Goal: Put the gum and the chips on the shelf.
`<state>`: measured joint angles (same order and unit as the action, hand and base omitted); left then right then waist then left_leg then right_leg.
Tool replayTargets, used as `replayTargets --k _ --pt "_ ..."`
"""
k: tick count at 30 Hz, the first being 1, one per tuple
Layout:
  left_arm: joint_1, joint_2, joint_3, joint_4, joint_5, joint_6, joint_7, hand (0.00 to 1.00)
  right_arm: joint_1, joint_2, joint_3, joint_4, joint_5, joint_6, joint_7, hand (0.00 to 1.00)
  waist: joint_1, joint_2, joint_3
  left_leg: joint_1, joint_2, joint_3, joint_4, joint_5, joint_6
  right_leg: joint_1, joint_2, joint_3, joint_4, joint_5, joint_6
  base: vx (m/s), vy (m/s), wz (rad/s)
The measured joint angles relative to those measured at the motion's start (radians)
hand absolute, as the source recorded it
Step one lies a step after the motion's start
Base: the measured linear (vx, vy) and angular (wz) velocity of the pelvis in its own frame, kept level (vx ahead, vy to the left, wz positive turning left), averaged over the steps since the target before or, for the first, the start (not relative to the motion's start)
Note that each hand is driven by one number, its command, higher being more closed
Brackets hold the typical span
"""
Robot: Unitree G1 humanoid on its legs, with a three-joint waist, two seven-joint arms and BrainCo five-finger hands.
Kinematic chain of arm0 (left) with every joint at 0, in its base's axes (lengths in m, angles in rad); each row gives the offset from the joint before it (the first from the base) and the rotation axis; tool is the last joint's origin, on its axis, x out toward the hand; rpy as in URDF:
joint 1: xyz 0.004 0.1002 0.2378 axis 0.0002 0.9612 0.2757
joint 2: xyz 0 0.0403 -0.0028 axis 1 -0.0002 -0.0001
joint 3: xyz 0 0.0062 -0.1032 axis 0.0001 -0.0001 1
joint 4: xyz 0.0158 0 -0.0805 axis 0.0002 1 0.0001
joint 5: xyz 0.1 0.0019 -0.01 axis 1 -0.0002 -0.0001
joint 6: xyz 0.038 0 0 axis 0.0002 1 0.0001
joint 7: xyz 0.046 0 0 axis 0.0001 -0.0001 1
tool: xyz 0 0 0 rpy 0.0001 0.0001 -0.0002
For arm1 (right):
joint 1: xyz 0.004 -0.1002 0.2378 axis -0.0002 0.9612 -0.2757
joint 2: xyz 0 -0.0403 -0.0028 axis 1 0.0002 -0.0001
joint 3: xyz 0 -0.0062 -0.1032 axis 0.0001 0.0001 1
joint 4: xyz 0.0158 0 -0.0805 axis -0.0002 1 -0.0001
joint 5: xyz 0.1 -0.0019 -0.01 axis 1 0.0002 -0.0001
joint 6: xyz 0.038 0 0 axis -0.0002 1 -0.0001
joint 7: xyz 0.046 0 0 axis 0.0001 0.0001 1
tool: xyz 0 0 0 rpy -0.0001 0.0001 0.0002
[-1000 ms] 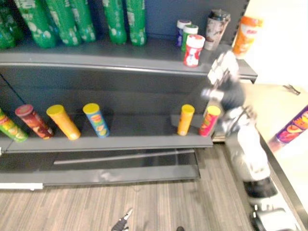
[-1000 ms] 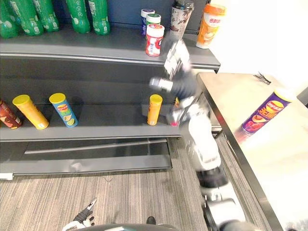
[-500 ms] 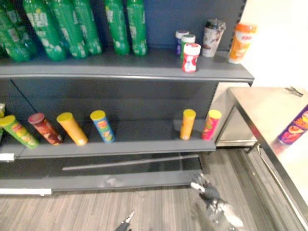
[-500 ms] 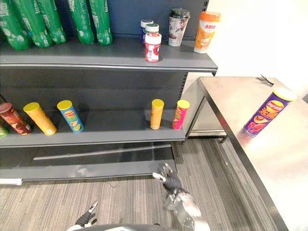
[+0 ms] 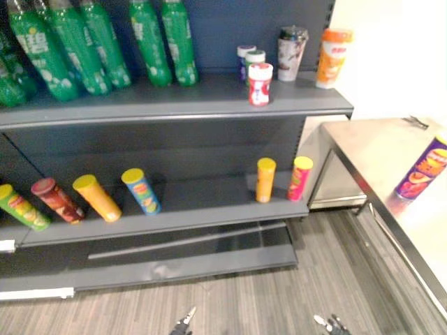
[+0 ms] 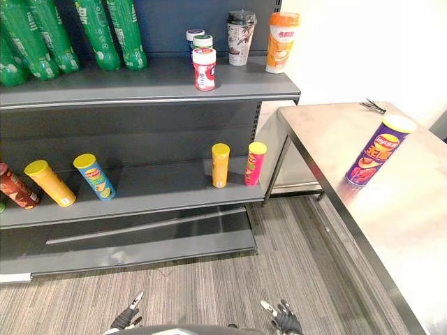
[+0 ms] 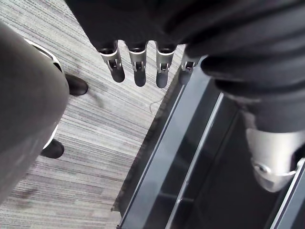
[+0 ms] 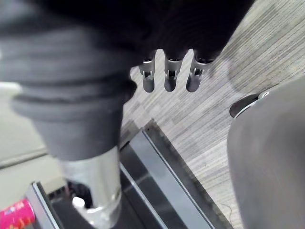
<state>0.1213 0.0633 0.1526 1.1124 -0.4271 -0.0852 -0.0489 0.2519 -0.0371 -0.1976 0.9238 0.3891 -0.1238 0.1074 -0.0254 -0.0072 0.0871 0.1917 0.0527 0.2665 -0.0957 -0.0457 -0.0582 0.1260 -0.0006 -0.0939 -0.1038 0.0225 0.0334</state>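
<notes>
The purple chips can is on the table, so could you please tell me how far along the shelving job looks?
Done, apparently: a red gum jar stands on the upper shelf. In hand: nothing. The left robot hand and the right robot hand hang low, open and empty. Left to do: the purple chips can stands on the steel table, beside the shelf unit, so it has yet to be picked up and shelved.

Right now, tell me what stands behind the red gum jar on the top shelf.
Behind the red gum jar stand a green-lidded jar and a white-lidded jar. The red one hides most of the green-lidded jar's body.
</notes>
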Motion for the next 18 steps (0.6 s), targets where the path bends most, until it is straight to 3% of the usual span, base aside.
replayTargets --k 5,7,9,11,14,16,17,18 --pt "0.000 0.000 0.000 -0.001 -0.002 -0.002 -0.003 0.00 -0.005 0.006 -0.037 0.020 -0.038 0.000 -0.019 0.00 0.001 -0.003 0.006 0.006 0.005 0.026 0.004 -0.012 -0.005 -0.002 0.006 0.024 0.003 -0.002 -0.002 0.02 -0.010 -0.14" --pt "-0.010 0.000 -0.001 -0.009 -0.003 -0.002 -0.006 0.00 -0.028 0.006 -0.068 0.037 -0.039 0.000 -0.025 0.00 0.000 0.003 0.036 -0.019 0.022 0.034 0.098 -0.060 -0.001 -0.022 0.006 0.040 0.069 -0.032 -0.005 0.01 0.000 -0.21" --pt "-0.026 0.001 -0.010 -0.018 -0.004 -0.003 -0.016 0.00 -0.045 0.004 -0.102 0.038 -0.039 0.001 -0.035 0.00 -0.003 0.009 0.074 -0.083 0.052 0.050 0.266 -0.148 0.007 -0.094 0.007 0.055 0.232 -0.111 -0.003 -0.04 -0.005 -0.22" --pt "-0.042 0.000 -0.010 -0.017 -0.024 -0.002 -0.018 0.00 -0.044 0.002 -0.134 0.037 -0.039 0.002 -0.038 0.00 -0.004 0.016 0.107 -0.088 0.060 0.088 0.316 -0.183 0.016 -0.130 0.011 0.096 0.296 -0.133 -0.001 -0.02 0.049 -0.50" --pt "-0.047 -0.005 -0.008 -0.016 -0.036 0.000 -0.017 0.00 -0.046 0.004 -0.153 0.027 -0.039 0.000 -0.045 0.00 -0.006 0.029 0.111 -0.086 0.060 0.168 0.312 -0.187 0.022 -0.166 0.023 0.171 0.295 -0.114 0.020 0.00 0.095 -0.93" --pt "-0.046 -0.014 0.001 -0.017 -0.043 -0.001 -0.006 0.00 -0.074 0.006 -0.150 0.012 -0.039 0.000 -0.074 0.00 -0.006 0.034 0.115 -0.110 0.076 0.311 0.313 -0.198 0.034 -0.223 0.047 0.276 0.231 -0.056 0.070 -0.07 0.118 -1.55" --pt "-0.047 -0.017 0.001 -0.020 -0.043 -0.001 -0.005 0.00 -0.084 0.008 -0.152 0.005 -0.039 0.001 -0.077 0.00 -0.006 0.040 0.118 -0.118 0.086 0.360 0.312 -0.198 0.041 -0.235 0.033 0.249 0.203 -0.062 0.058 -0.14 0.129 -2.15" --pt "-0.060 -0.016 0.002 -0.028 -0.043 -0.001 0.001 0.00 -0.121 0.008 -0.156 -0.007 -0.039 0.001 -0.083 0.00 -0.003 0.045 0.152 -0.112 0.115 0.463 0.312 -0.201 0.048 -0.273 -0.026 0.033 0.225 -0.079 0.027 -0.12 0.099 -1.80"
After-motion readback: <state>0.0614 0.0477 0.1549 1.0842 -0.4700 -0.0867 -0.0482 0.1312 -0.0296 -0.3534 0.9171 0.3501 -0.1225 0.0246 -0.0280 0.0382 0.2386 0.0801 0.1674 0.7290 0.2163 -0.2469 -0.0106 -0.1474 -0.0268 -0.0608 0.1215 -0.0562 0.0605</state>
